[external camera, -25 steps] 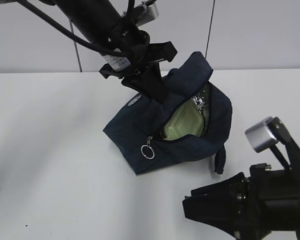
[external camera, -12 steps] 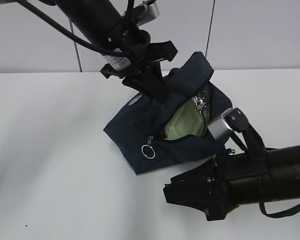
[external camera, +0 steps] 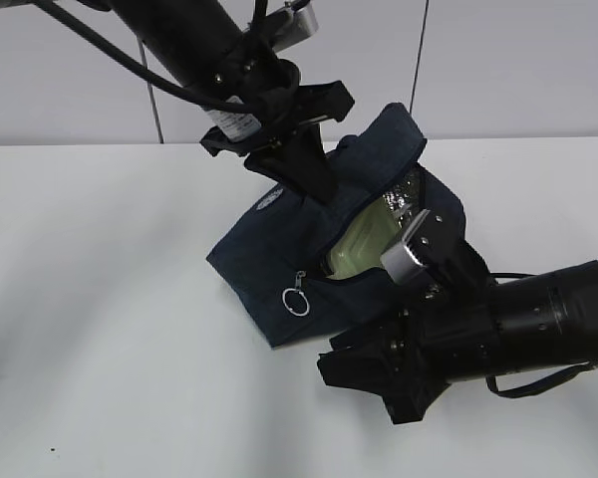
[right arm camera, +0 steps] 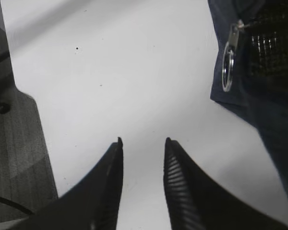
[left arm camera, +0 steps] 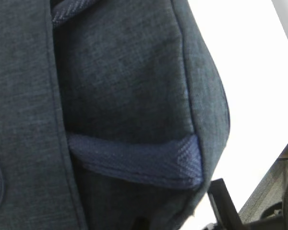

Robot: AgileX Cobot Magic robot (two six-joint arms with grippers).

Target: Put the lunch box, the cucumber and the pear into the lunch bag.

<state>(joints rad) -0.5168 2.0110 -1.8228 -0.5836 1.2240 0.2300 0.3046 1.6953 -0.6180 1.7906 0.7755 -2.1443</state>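
One lunch bag sits on one white table — dark navy, with one metal ring pull on its zipper and one small round white logo on its side. One lunch box shows through the bag's opening, its pale green lid facing out. Two robot arms are in view — one left gripper and one right gripper, the latter showing two dark fingers with a gap between them. Two woven strap pieces show in the left wrist view.

lunch box mostly hidden inside lunch bag, left hand tips buried in fabric
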